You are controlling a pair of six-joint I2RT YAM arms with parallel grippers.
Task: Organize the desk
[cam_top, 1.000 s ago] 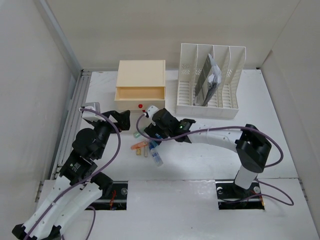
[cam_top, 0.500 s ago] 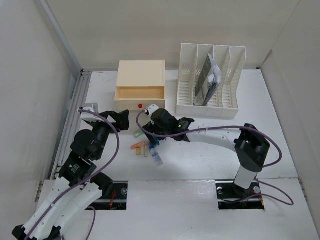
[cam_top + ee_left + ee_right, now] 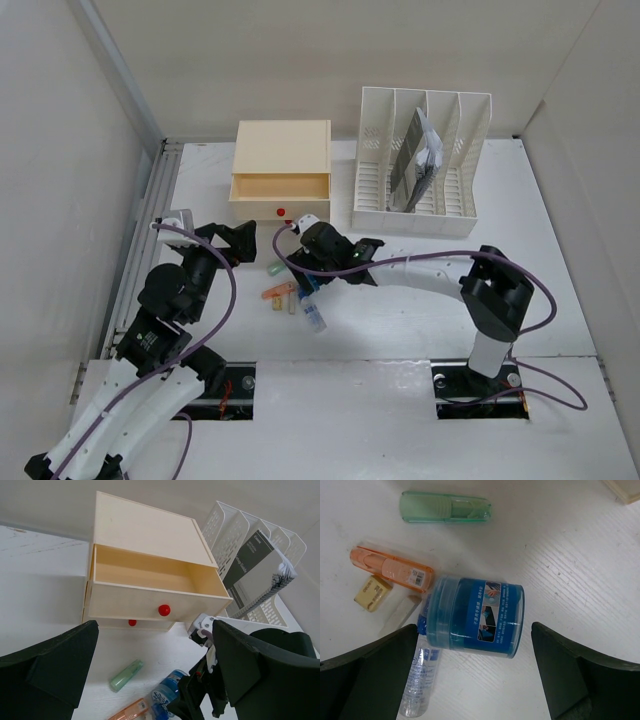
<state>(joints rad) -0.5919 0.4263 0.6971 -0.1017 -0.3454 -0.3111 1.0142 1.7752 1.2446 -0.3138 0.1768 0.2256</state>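
The right fingers (image 3: 590, 680) have edged left, spread above the desk (image 3: 570, 555) near a blue jar (image 3: 475, 617); left fingers (image 3: 45, 670) spread too.

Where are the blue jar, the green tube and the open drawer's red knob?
blue jar (image 3: 475, 617): right wrist view, its printed label.
green tube (image 3: 445, 507): right wrist view, mid-body.
red knob (image 3: 163, 610): left wrist view, its round front.

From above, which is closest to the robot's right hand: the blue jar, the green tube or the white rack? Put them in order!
1. The blue jar: just below the right hand.
2. The green tube: a little to the left, lying on the desk.
3. The white rack: far off at the back right.
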